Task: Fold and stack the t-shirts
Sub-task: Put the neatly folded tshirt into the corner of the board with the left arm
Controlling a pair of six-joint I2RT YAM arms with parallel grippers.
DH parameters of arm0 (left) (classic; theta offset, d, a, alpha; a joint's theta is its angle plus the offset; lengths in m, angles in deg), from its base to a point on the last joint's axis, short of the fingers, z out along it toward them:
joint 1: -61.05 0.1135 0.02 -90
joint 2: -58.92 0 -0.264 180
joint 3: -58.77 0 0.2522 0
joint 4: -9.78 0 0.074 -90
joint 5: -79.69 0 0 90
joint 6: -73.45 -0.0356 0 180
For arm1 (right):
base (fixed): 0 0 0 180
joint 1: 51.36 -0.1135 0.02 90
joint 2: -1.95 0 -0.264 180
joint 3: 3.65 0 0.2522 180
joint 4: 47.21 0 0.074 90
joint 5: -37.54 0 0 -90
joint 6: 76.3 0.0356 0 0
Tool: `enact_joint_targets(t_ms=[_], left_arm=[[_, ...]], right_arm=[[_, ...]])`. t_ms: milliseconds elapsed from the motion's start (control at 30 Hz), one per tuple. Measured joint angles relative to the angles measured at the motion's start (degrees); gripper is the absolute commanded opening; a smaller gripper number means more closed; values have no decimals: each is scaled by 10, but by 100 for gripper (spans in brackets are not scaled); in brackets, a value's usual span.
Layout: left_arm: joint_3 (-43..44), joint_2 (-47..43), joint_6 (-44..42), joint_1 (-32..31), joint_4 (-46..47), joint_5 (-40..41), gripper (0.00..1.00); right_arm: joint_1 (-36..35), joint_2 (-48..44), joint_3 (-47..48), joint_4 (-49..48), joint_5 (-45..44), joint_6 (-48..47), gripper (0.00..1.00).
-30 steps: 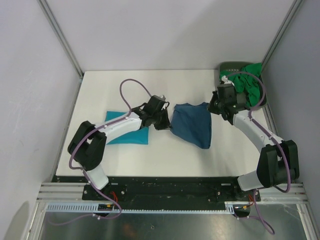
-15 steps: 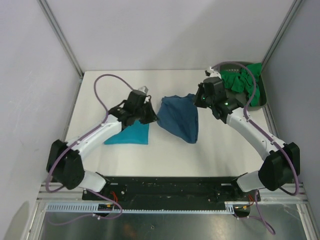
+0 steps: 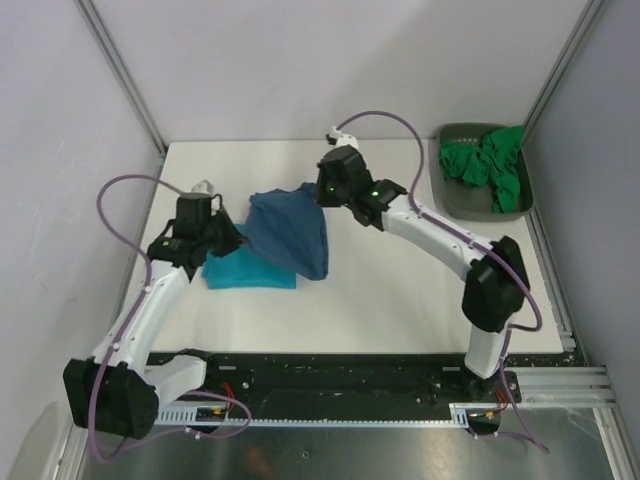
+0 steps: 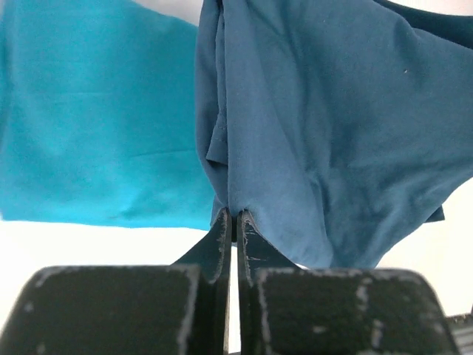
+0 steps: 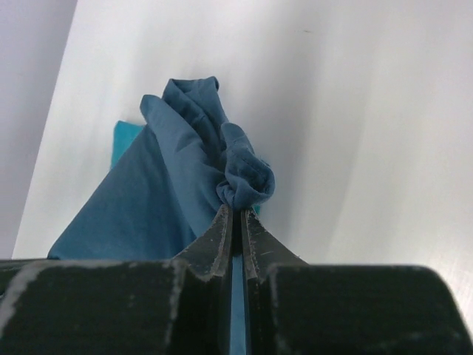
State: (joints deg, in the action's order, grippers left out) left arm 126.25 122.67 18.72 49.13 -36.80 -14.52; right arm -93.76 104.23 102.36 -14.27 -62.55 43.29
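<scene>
Steel-blue t-shirt (image 3: 292, 235) hangs between my left gripper (image 3: 231, 240) and right gripper (image 3: 317, 191), both clamped on its upper edge, its lower part partly over the folded turquoise t-shirt (image 3: 250, 271) beside my left gripper.

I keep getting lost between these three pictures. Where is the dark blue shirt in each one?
Top view: dark blue shirt, left of centre, held between left gripper and right gripper.
Left wrist view: dark blue shirt fills the right half.
Right wrist view: dark blue shirt bunched centre-left.
Shared landmark: turquoise shirt, to its left in every view.
</scene>
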Motion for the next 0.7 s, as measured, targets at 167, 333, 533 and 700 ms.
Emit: enact_joint_targets(t_ms=[167,333,533,700], left_arm=[[-28,-46,-30,80,-19,-2,0],[-39,-53,-54,127,-33,-6,0],[-53,-58,-69,170,-37,-4,0],[-61,-57,-73,179,-39,-4,0]], right_arm=[[-30,78,80,0,0,4,0],[-46,127,132,3,4,6,0],[-47,159,161,2,10,11,0],[-47,181,177,3,16,15,0]])
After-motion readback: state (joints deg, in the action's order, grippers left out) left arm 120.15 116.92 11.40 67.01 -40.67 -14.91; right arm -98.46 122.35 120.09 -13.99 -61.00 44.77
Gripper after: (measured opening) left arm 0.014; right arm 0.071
